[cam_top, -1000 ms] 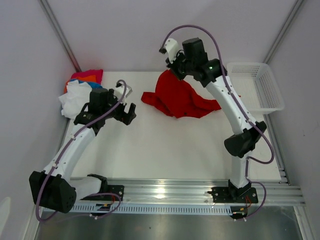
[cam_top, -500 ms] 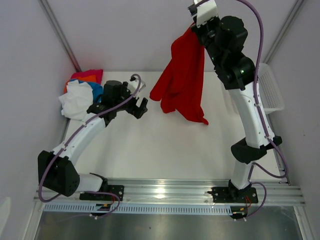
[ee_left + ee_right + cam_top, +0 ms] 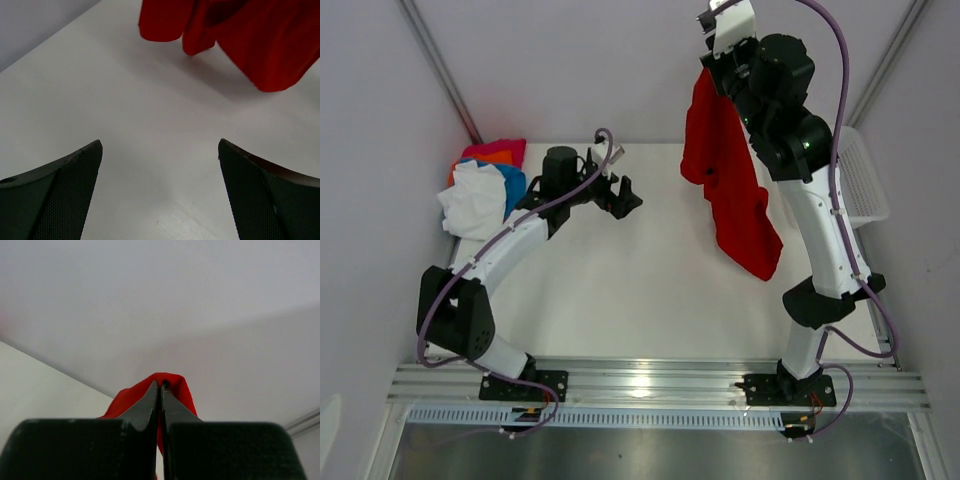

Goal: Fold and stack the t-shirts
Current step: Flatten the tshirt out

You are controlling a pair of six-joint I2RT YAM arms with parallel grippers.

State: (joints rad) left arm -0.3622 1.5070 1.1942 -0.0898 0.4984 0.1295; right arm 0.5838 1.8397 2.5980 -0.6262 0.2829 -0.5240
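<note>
The right hand, pinched shut on an edge of the red t-shirt, held it high above the worktop so the cloth hung lengthwise, seemingly for the left hand, spread wide low over the worktop, to catch.

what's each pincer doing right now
left pincer: open, holding nothing
right pincer: closed on the red t-shirt, which hangs from it

Red t-shirt hanging limp, t-shirts heaped far-left
</note>
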